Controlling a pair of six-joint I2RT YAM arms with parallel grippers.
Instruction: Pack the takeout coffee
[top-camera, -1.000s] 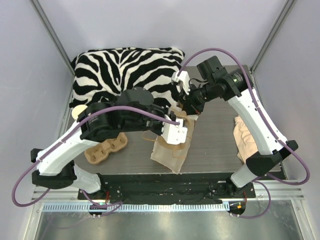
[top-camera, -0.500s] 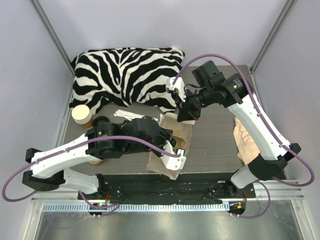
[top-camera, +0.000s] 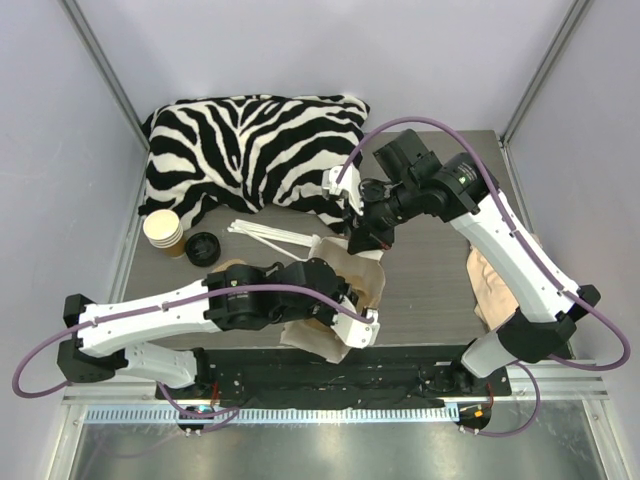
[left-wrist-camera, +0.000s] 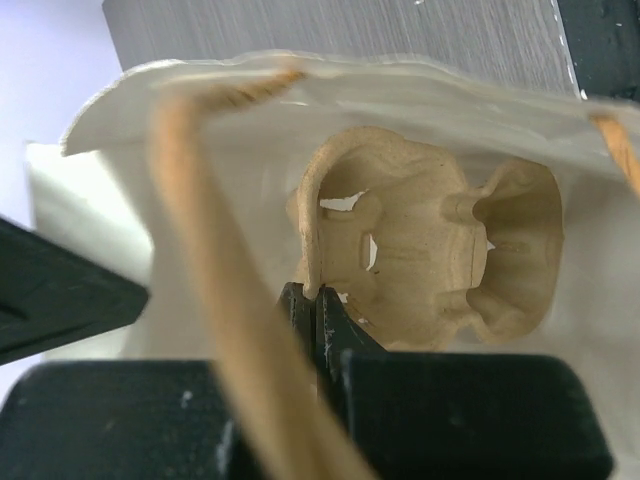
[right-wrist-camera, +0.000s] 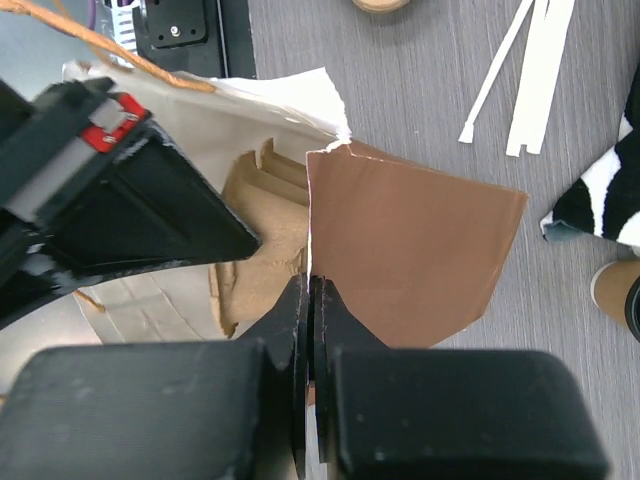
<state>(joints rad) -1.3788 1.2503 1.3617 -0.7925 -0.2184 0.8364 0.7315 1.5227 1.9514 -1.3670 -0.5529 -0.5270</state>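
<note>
While my right gripper (right-wrist-camera: 311, 283) pinched the bag (right-wrist-camera: 410, 240) and my left gripper (left-wrist-camera: 315, 297) the carrier (left-wrist-camera: 420, 250), the coffee (right-wrist-camera: 610, 286) sat well away from my right one.

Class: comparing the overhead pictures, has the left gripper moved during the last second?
Yes. The left gripper, pinching the cup carrier, has moved toward the near edge of the table, away from the zebra pillow.

Left arm (top-camera: 150, 315): stretched low from 8 o'clock base toward 3 o'clock. Left gripper (left-wrist-camera: 315, 315): jaws pressed together. Right arm (top-camera: 510, 250): up from 4 o'clock base, elbow at 1 o'clock, forearm angled toward 8 o'clock. Right gripper (right-wrist-camera: 310, 300): jaws pressed together.
</note>
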